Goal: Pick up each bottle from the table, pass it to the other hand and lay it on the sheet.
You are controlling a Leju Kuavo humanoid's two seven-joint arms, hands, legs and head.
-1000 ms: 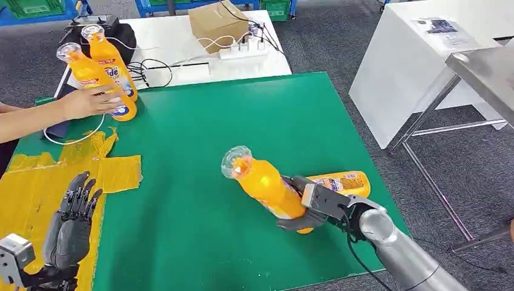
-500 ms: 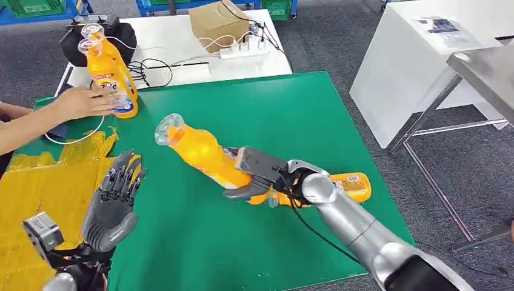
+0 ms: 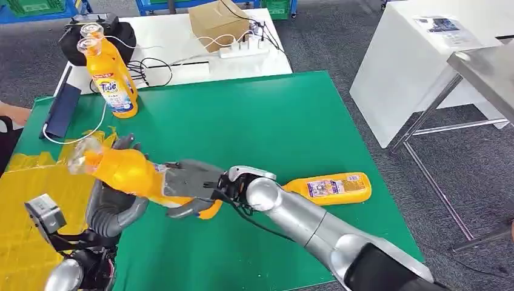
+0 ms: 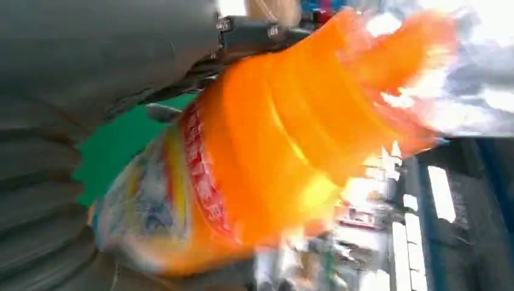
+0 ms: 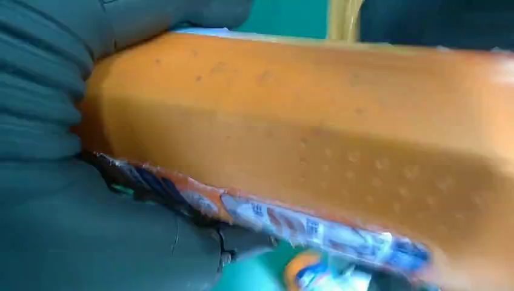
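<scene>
My right hand (image 3: 193, 187) grips orange bottle (image 3: 124, 171) mid-air beside yellow sheet (image 3: 36, 182). Left hand (image 3: 112, 203) cupped beneath, fingers still open. Risk: early release drops bottle onto surface (image 3: 242, 121).

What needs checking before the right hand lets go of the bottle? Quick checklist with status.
1. Right hand grips the lower body of the held bottle: ok.
2. Left hand under the bottle's upper body, fingers up behind it: ok.
3. Left hand closed firmly enough to take the weight: not yet, the hand is still open.
4. Yellow sheet beside the left hand, bare for laying down: ok.
5. Standing bottles at the far corner and lying bottle on the green mat are apart from the handover: ok.
6. Person's arm at the mat's edge, apart from both hands: ok.
</scene>
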